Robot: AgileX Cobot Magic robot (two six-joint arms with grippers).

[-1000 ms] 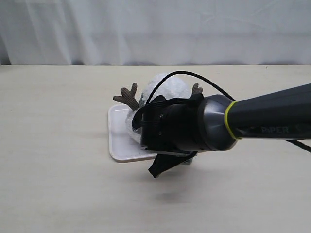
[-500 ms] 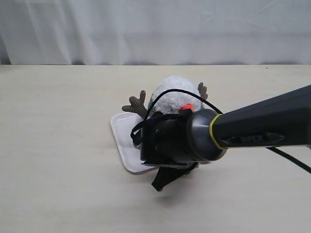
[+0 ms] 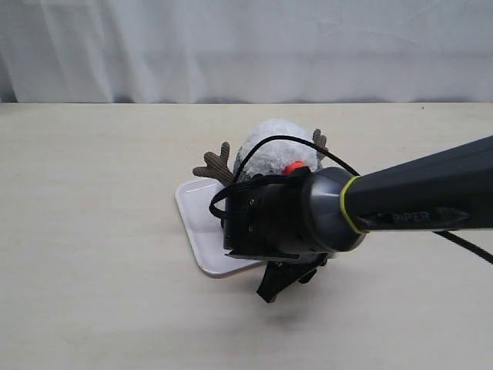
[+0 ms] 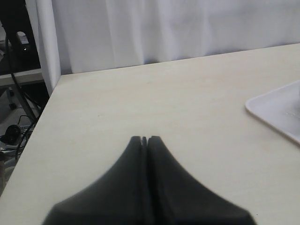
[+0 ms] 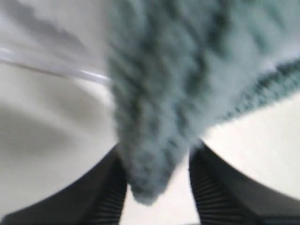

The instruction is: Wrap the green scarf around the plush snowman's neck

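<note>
The plush snowman (image 3: 271, 145) stands on a white tray (image 3: 199, 222), its orange nose (image 3: 292, 167) and a brown twig arm (image 3: 215, 164) showing above my right wrist, which covers its body and neck. In the right wrist view the fuzzy grey-green scarf (image 5: 154, 93) fills the frame, one rounded end hanging between the fingers. My right gripper (image 5: 157, 157) is open: the scarf brushes one finger (image 5: 110, 187), with a gap to the other. From outside, the right gripper (image 3: 277, 285) points down in front of the tray. My left gripper (image 4: 145, 139) is shut and empty, over bare table.
The tray's corner (image 4: 281, 112) shows at the side of the left wrist view. The table edge (image 4: 44, 108) lies near the left gripper, with cables and a white curtain (image 3: 246, 46) beyond. Pale tabletop surrounds the tray.
The tray and snowman have turned, and the orange nose now shows. My right gripper has shifted right and a little lower in front of the tray.
</note>
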